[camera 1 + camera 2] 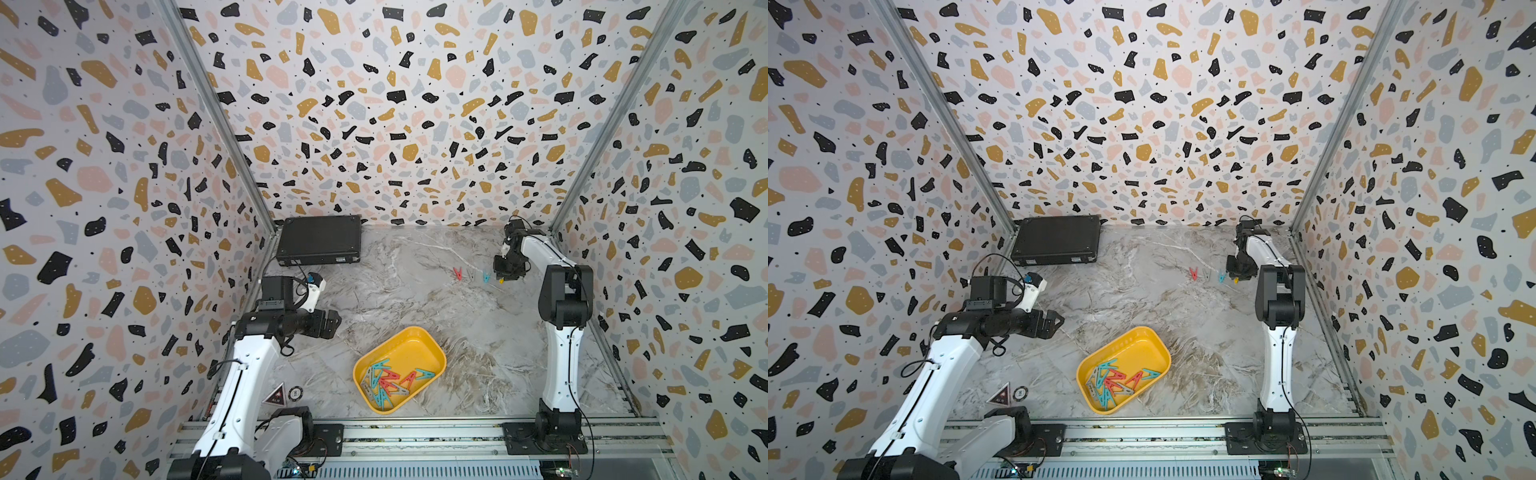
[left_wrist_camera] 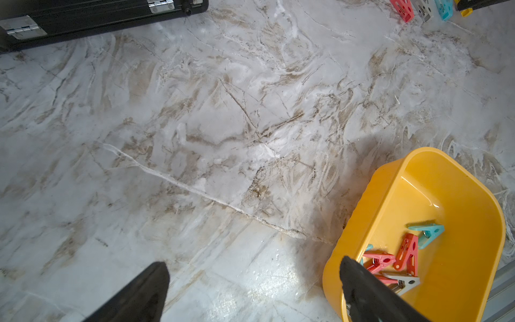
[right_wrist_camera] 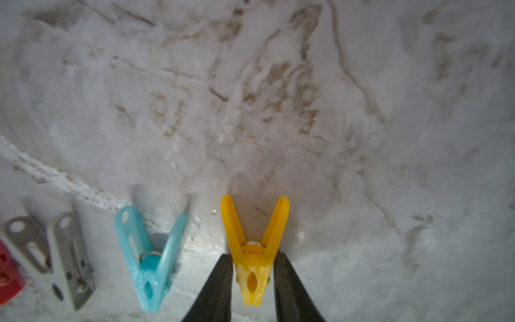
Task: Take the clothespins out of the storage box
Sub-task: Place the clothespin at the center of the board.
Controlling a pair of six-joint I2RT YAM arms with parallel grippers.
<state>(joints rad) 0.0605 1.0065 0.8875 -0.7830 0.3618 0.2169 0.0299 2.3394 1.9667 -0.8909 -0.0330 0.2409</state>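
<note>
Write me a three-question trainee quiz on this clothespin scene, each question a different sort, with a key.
1. True or false: the storage box is empty.
2. Which colour is the clothespin between the fingers of the right hand? A red, B yellow, C teal.
3. Fill in: ___ loose clothespins lie on the table outside the box.
Key: 1 false, clothespins lie inside. 2 B. 3 four.

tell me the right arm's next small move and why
Probably spread the right claw clear of the yellow peg: its fingers flank the peg closely, and the peg seems to lie on the table already, beside the teal peg, outside the yellow tray.
</note>
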